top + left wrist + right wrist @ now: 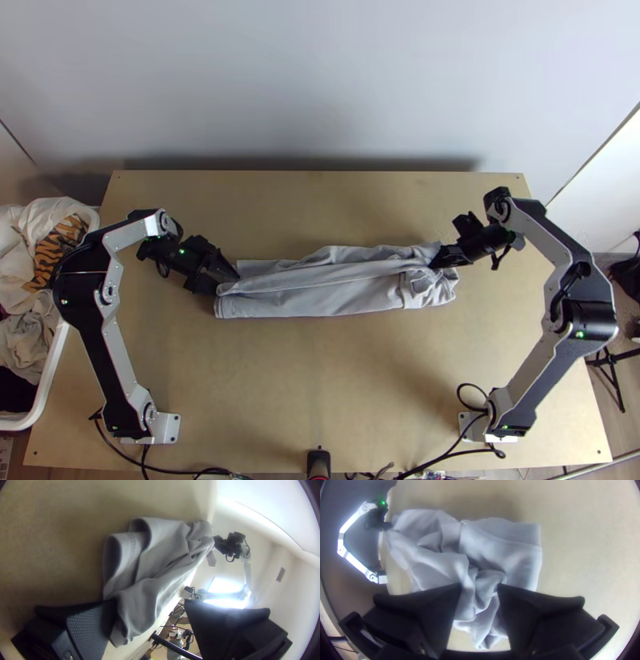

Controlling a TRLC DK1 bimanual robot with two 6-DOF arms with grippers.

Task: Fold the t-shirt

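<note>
Reaching inward from both sides of the table (336, 400), I am keeping my two grippers at opposite ends of the grey t-shirt (320, 300). It is lying across the middle of the wood as a long, narrow band, folded into layers, with creases running along it. One end is showing a fairly straight edge, while the other is bunching into rumples.

My left gripper (227, 281) is sitting at the straighter end, its jaws standing wide apart. In the left wrist view, layers of cloth are curling up into open loops beyond my fingers (86, 626), and a crumpled part is lying right beside one of them; whether cloth and finger are touching, I cannot tell.

My right gripper (436, 261) is resting over the bunched end, tilting down toward the cloth. From its own wrist I am seeing its jaws released too, a gap showing between the tips, with puckered fabric lying in that gap. I am clenching neither pair on the shirt.

Off beyond my left arm (108, 344), a white basket (46, 392) is standing beside the table, holding a heap of other clothes (48, 220). Black cables (120, 456) are trailing around the arms' bases and along the near edge.
</note>
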